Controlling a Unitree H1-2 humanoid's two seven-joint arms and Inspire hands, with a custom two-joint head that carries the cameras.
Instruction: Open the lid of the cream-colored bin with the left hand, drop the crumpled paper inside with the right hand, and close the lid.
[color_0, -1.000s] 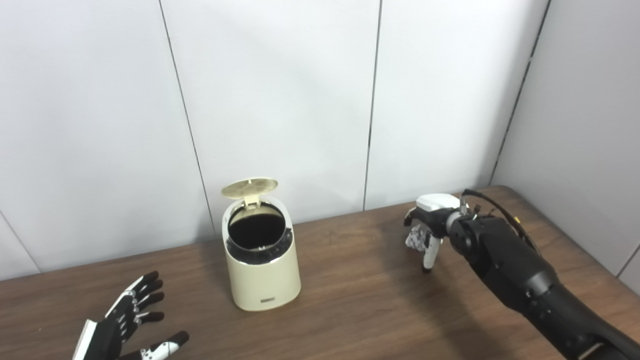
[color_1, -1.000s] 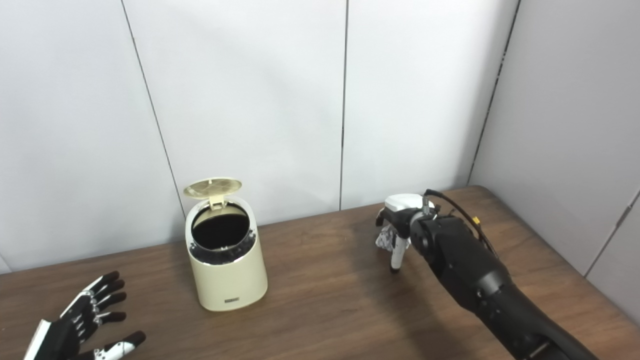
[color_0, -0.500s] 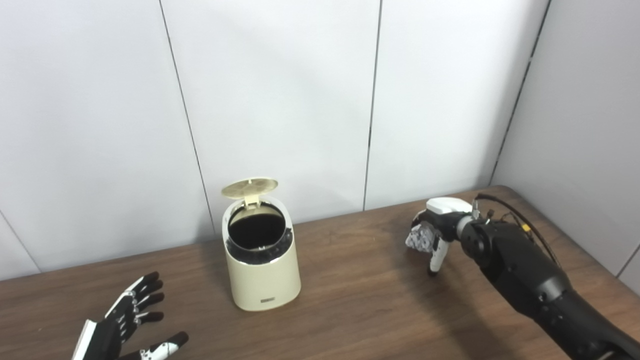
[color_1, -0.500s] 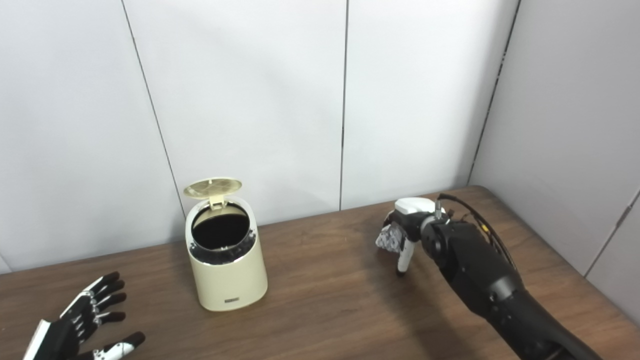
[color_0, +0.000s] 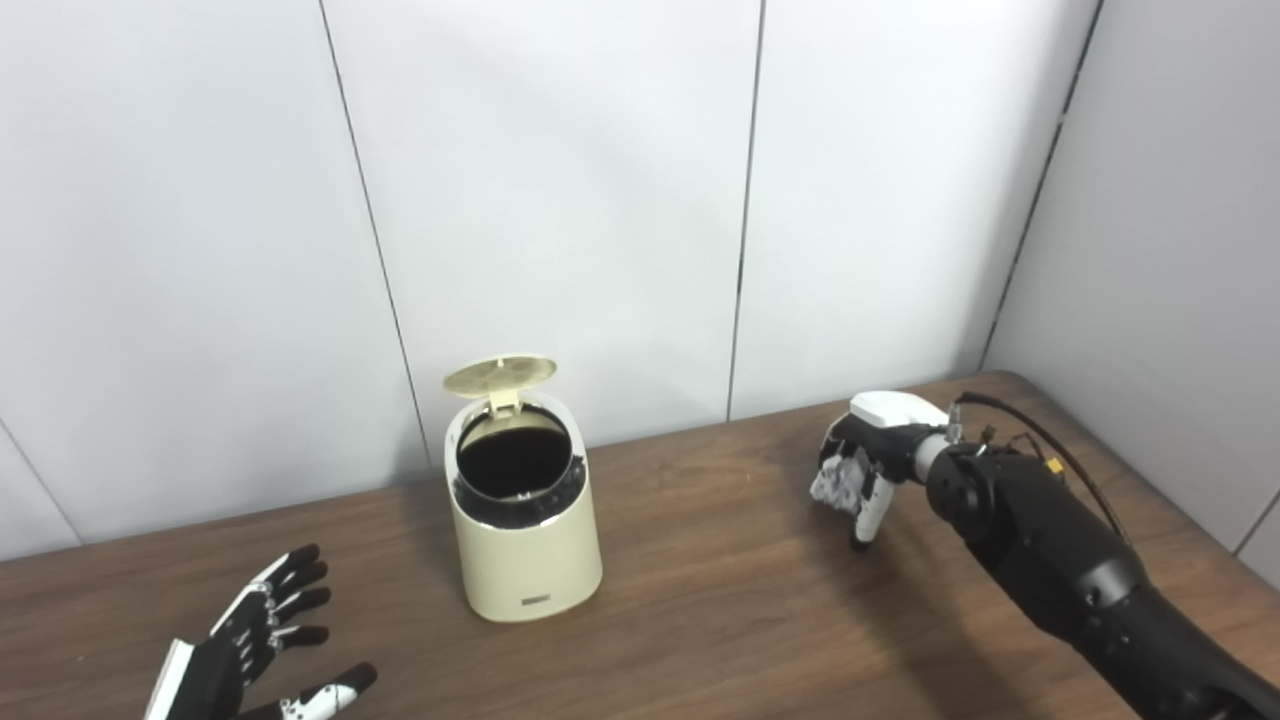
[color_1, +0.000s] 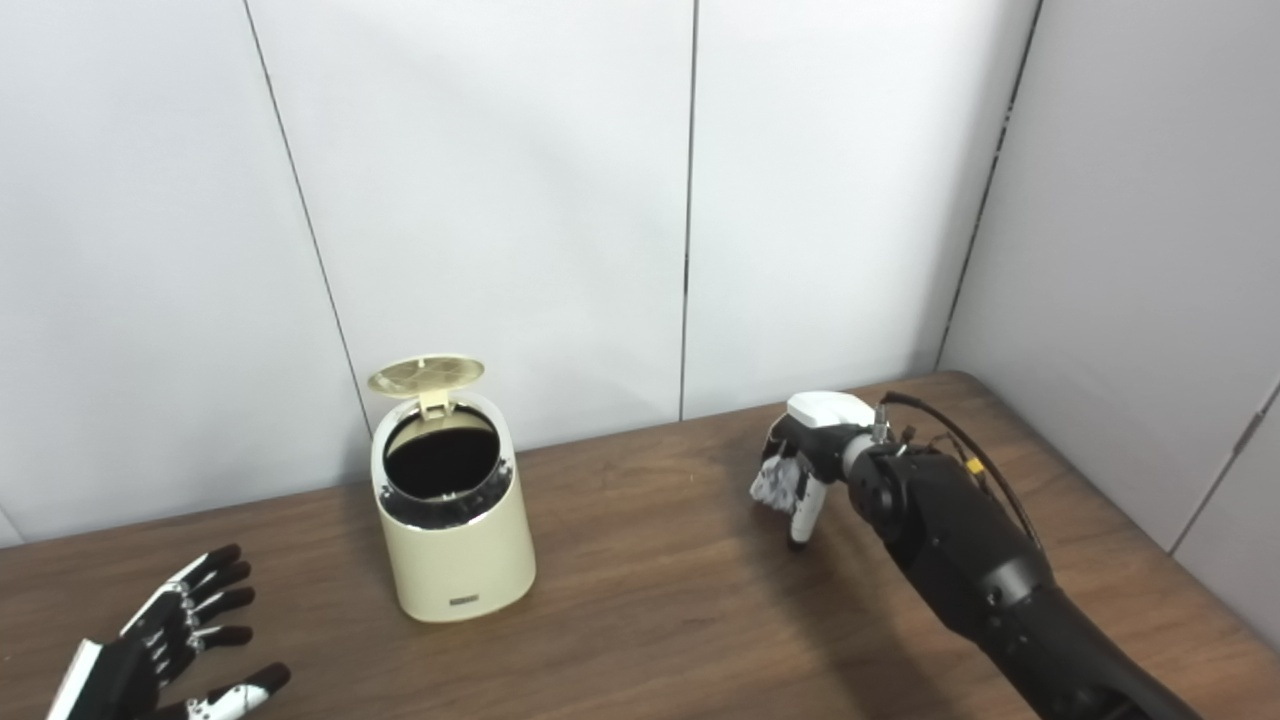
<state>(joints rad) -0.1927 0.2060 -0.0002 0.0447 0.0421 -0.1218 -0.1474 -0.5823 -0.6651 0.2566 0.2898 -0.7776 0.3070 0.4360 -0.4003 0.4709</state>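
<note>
Right hand (color_0: 868, 470) closing around crumpled paper (color_0: 832, 482); left hand (color_0: 255, 650) spread; bin (color_0: 522, 520) label unreadable.

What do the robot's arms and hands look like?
The right arm is chunky, shiny black, with thin black cables and a small yellow tag near the wrist. The right hand has a white back. The left hand is black, with white along its edge and thumb.

Black-and-white left hand (color_0: 255, 655) is cut off at the bottom edge past the wrist. Crumpled grey-white paper (color_0: 838, 482) is partly covered by the right hand's (color_0: 865, 470) curled fingers. Interior of the cream-coloured cylindrical bin (color_0: 522, 520) is too dark to read.
</note>
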